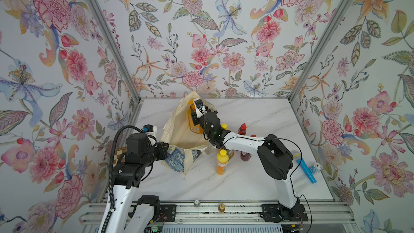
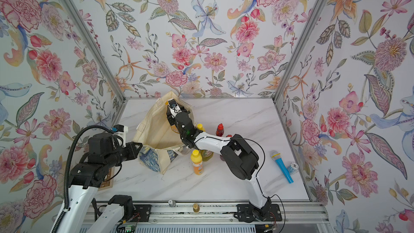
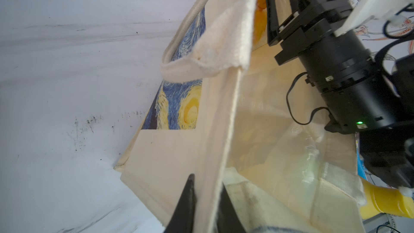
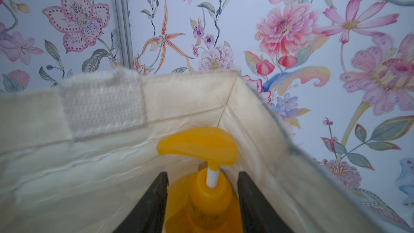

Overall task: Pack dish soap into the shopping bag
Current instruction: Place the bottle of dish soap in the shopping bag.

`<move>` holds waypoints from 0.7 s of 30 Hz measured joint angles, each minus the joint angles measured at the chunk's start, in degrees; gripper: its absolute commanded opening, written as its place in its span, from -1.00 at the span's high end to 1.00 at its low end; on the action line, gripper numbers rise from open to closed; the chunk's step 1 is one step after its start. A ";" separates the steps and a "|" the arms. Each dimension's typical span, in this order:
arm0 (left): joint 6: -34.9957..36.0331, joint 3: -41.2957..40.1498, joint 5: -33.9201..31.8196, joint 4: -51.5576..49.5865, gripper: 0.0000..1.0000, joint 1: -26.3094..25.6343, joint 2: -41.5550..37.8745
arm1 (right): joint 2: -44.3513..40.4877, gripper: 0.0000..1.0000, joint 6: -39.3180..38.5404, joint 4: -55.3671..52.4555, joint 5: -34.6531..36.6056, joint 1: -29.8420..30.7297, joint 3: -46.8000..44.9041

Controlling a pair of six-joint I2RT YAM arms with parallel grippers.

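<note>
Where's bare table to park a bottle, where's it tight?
Free: the front strip between the nearest orange bottle and the front rail; the back right, behind the rear dark-red bottle to the back wall. Crowded: the bottle cluster beside the tote, and around the blue microphone.

Chip stack (image 2: 294,165), top face: "10" (faint); other print too blurred to read.

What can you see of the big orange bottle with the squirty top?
The pump bottle is amber plastic with a yellow-orange pump head on a white stem. It stands about upright in a corner of the cream shopping bag. The right tool has a finger on each side of its neck; grip unclear.
</note>
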 measured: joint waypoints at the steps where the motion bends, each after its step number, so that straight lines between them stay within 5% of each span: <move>1: 0.00 -0.42 0.00 0.42 0.70 0.00 -0.11 | -0.74 -0.19 0.09 -0.07 0.11 0.09 0.74; 11: -0.04 -1.77 0.37 2.21 0.59 0.00 -1.09 | -5.18 -0.56 0.90 -6.05 0.33 1.01 4.15; 15: -0.39 -1.97 1.36 3.04 0.35 0.00 -1.51 | -6.97 -0.74 3.43 -15.04 -0.13 1.36 7.41; 21: -0.13 -1.84 1.20 3.45 -0.32 0.00 -1.49 | -13.16 -0.98 8.09 -31.54 -0.57 1.36 13.99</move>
